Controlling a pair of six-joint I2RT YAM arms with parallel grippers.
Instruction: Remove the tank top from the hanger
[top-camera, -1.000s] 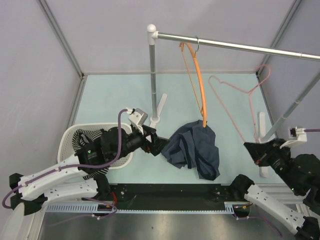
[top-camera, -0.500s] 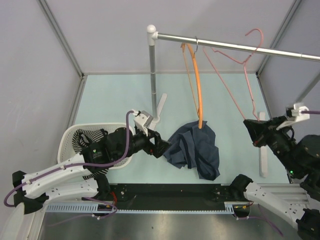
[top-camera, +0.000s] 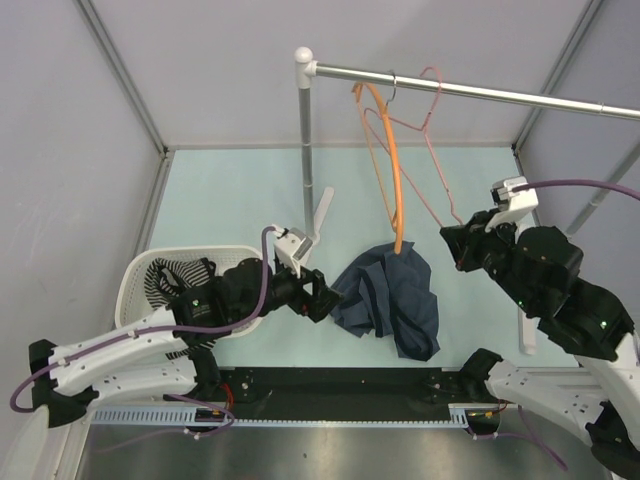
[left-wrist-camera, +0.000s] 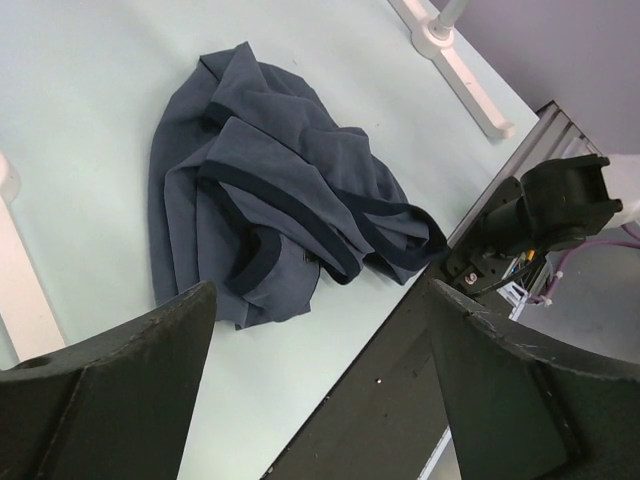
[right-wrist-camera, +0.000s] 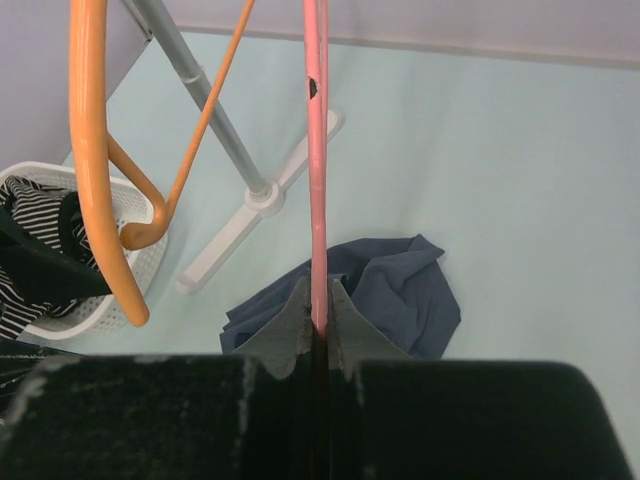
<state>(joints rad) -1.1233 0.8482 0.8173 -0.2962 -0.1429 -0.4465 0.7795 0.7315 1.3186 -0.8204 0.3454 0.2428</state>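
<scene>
Top view: shows hanger (top-camera: 397, 170) bare on rail (top-camera: 480, 93) at 1 o'clock, tank top (top-camera: 160, 285) seemingly bunched on table just right of centre.
Left wrist: shows left gripper (left-wrist-camera: 320, 295) spread wide, empty, facing shirt (left-wrist-camera: 270, 190).
Right wrist: shows right gripper (right-wrist-camera: 318, 300) clamped on pink hanger (right-wrist-camera: 316, 150).

Top ext: high, behind arm bases, looks down on whole tabletop (top-camera: 230, 190). L wrist: close, angled down at navy shirt (left-wrist-camera: 270, 200). R wrist: looks down past R claw (right-wrist-camera: 317, 300). All 3 views share shirt.
</scene>
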